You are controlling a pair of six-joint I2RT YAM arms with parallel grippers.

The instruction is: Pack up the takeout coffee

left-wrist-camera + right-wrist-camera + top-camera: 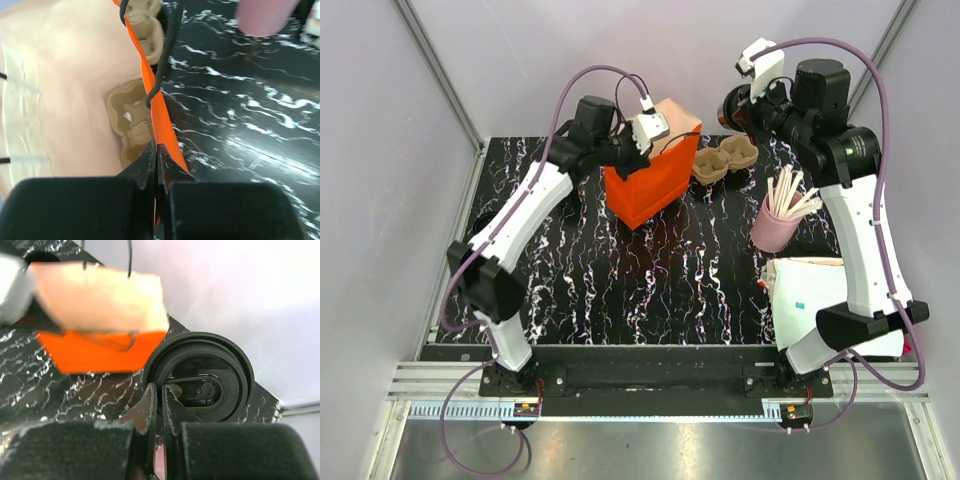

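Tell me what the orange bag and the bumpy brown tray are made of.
The orange bag looks like matte paper: thin folded walls, pale inside. The brown tray looks like moulded pulp: dull, rough, rounded cups.

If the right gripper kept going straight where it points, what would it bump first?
The takeout coffee: the shut fingertips of the right gripper seem to pinch its black lid's rim. The orange paper bag sits left of that line, though depth is unclear.
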